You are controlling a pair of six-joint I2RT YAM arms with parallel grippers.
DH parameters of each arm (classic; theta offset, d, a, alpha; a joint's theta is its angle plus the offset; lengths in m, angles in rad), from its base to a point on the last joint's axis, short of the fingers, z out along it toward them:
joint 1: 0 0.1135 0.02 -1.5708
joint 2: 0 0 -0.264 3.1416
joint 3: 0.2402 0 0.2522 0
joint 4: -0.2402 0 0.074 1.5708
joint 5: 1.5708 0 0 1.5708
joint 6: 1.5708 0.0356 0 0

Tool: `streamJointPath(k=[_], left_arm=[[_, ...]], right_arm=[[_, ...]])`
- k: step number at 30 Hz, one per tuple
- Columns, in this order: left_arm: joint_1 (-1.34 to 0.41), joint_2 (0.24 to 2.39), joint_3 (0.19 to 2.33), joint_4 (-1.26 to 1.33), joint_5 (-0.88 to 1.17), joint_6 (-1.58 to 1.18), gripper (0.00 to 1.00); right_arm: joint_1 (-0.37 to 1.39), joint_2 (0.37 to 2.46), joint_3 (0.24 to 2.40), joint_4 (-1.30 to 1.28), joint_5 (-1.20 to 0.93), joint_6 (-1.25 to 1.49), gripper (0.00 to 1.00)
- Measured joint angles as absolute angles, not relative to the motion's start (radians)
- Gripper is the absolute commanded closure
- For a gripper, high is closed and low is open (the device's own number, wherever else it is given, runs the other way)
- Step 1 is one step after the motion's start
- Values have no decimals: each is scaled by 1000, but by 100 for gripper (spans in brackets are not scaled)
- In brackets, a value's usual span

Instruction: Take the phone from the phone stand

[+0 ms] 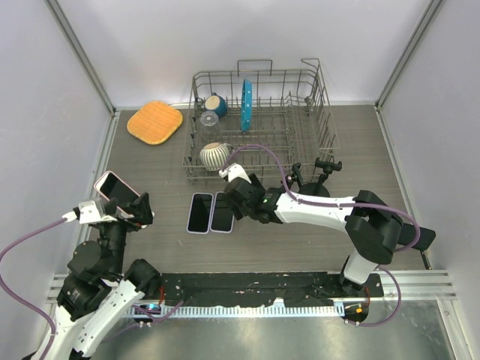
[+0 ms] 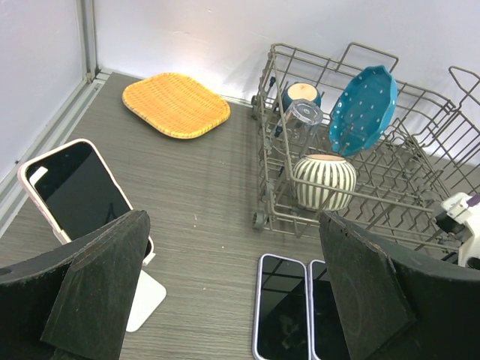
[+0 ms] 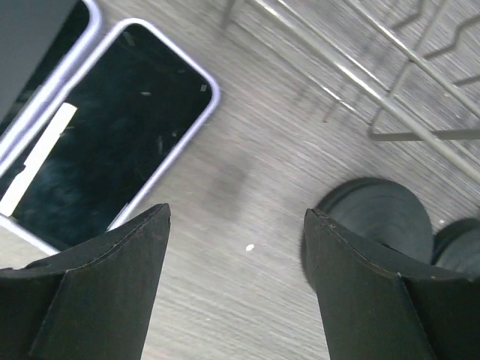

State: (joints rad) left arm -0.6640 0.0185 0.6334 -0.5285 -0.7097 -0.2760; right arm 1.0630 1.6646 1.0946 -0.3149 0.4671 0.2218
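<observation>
Phone: the pink-edged phone (image 1: 115, 187) with a dark screen sits tilted on its stand at the left side of the desk (image 1: 157, 169), well apart from the dish rack.
Phone stand: the white phone stand (image 2: 148, 295) shows only its flat foot and part of its stem in the left wrist view; the phone's lower end and the left finger cover the rest.
Left hand: the left hand (image 1: 139, 209) hangs just beside the phone's lower edge, fingers spread as wide as they go, with nothing between them. In its own view one finger (image 2: 101, 289) overlaps the phone's bottom corner; I cannot tell whether they touch.
Right hand: the right hand (image 1: 234, 196) reaches across to the middle of the desk, its fingers parted and gripping nothing – only bare desk shows between them in its own view.
Other phones: two other phones (image 1: 211, 213) lie flat and side by side, screens up, just left of the right hand.
Dish rack: the wire dish rack (image 1: 300, 124) stands at the back and holds a blue plate (image 1: 245, 105) on edge, a striped bowl (image 1: 214, 155), a blue cup (image 1: 217, 103) and a glass (image 1: 209, 118).
Mat: a yellow woven mat (image 1: 154, 121) lies flat at the back left, beside the rack.
Black holder: a small black holder (image 1: 319, 171) stands by the rack's near right corner – its type is unclear.
</observation>
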Motion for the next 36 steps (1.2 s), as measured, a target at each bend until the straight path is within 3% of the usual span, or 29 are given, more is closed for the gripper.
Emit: streamJointPath(k=[14,36], left_arm=[[-650,25,632,-528,-696,-272,0],[-634,25,625,-528,-687,-257,0]], right_arm=[[1042,1800,1082,-278,546,186,24],[1069,1805,1042,-125,478,71,24]])
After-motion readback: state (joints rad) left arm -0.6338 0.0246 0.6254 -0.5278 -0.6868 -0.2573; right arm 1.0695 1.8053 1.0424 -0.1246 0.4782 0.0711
